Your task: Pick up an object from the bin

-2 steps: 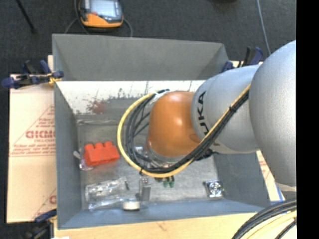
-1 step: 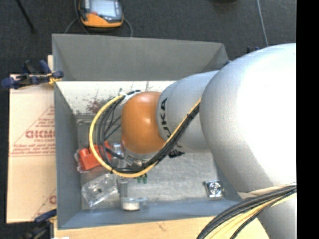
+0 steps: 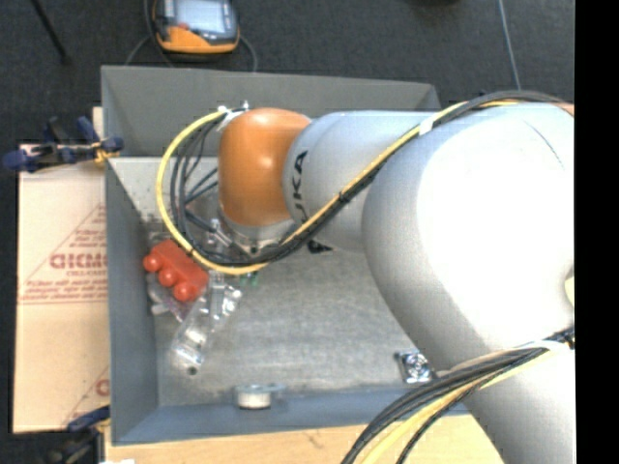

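A red lumpy thing (image 3: 174, 267) with rounded knobs lies by the left wall of the bin (image 3: 131, 288); a clear crinkled piece (image 3: 198, 332) lies just beside it, stretched aslant toward the near-left corner.

The bin (image 3: 126, 298) looks like plain grey metal, with matt walls and a slightly grainy floor. The red lumpy piece (image 3: 174, 267) by the left wall reads as plastic with a bit of shine. The clear piece (image 3: 198, 332) beside it is glossy see-through plastic. The small bright bit (image 3: 414, 365) at front right looks like polished metal. The arm shell (image 3: 464, 220) is smooth and white, and the orange cover (image 3: 256, 162) has a soft sheen.
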